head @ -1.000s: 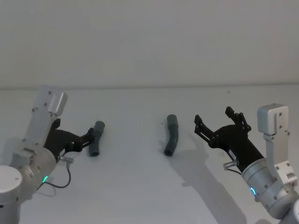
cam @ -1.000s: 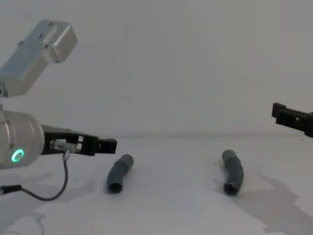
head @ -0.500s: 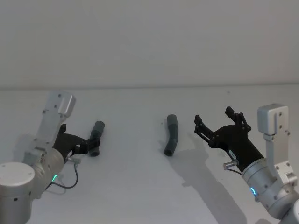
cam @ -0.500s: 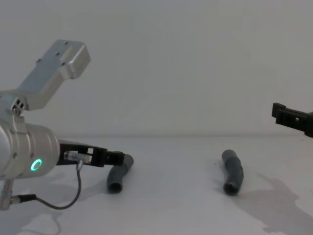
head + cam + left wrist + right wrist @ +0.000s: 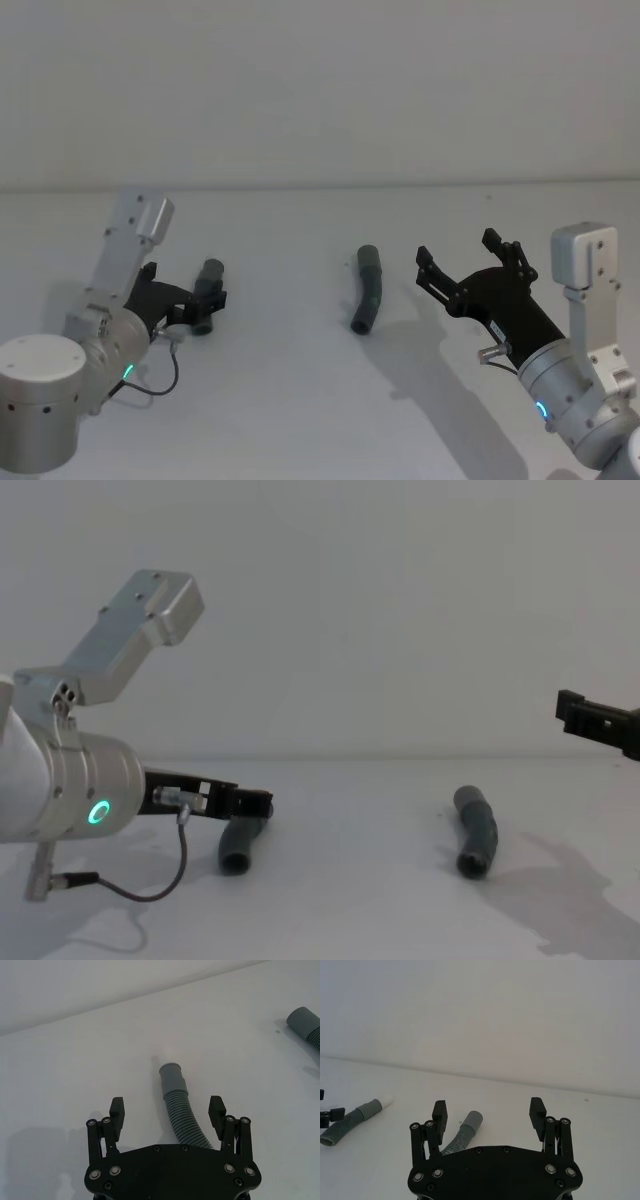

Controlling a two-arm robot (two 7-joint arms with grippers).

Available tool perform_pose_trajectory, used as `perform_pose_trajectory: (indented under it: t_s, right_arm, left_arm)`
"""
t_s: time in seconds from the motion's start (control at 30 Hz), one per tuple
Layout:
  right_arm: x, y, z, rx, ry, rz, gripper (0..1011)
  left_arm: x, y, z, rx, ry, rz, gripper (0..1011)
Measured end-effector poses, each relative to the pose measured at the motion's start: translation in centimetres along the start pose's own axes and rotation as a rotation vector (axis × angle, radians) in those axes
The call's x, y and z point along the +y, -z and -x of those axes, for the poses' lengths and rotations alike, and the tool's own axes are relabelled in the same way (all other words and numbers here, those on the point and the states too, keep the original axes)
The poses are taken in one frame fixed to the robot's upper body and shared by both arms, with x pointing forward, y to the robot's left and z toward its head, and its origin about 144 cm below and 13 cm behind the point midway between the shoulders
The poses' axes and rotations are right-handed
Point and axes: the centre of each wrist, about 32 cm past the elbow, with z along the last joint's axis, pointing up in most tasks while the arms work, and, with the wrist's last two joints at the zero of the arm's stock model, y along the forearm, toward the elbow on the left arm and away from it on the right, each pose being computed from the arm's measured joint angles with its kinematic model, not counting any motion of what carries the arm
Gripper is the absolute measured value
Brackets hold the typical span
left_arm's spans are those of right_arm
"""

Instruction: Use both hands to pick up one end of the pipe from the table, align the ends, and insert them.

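Pipe piece point(image 5: 175, 1092) — within spread left claw point(image 5: 166, 1108)

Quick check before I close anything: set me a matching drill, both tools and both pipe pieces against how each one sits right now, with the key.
Column one:
A. left tool
B. right tool
C. left pipe piece
D. right pipe piece

Column two:
1. lies free, nothing around it
2. open, raised, apart from both pieces
3. open, low, straddling a piece
4. lies inside an open tool

Pairs: A-3, B-2, C-4, D-1
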Motion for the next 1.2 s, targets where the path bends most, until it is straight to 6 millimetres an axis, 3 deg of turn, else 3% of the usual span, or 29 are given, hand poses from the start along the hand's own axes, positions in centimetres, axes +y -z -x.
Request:
perform_pose_trajectory:
  t_s: [1.2]
  right_arm:
    - [0.0,0.0,0.0,0.000,0.000,0.000,1000]
  left_arm:
    - [-2.7,-1.5,-0.6,0.028,0.051,-0.099,1002]
